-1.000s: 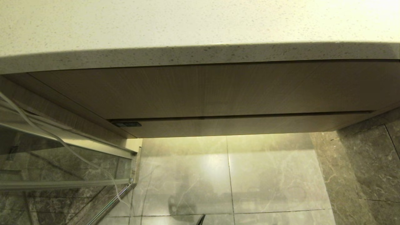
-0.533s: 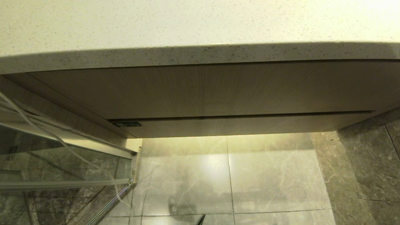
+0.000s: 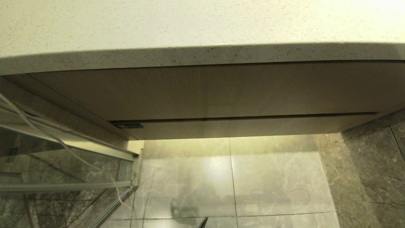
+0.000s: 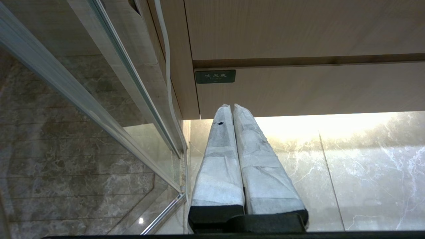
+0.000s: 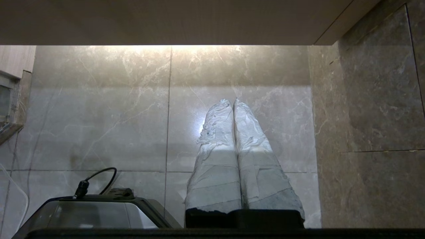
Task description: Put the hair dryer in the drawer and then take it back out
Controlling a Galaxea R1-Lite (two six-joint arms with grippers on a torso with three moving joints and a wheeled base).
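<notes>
Wood-grain drawer (image 3: 240, 126) sits closed under the countertop (image 3: 190, 28); left gripper (image 4: 232, 107) and right gripper (image 5: 232, 100) hang closed, empty.

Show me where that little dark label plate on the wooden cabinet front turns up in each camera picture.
Head view: label plate at the drawer face's left end.
Left wrist view: label plate just beyond the shut left gripper.
Right wrist view: not in it.
Shared landmark: the marble floor.

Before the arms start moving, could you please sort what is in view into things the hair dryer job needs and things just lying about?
Job:
- drawer, shut
- left gripper, shut, empty
- right gripper, shut, empty
- hair dryer: not in view

Lying about:
- countertop
- white cable
- glass panel
- floor tiles
</notes>
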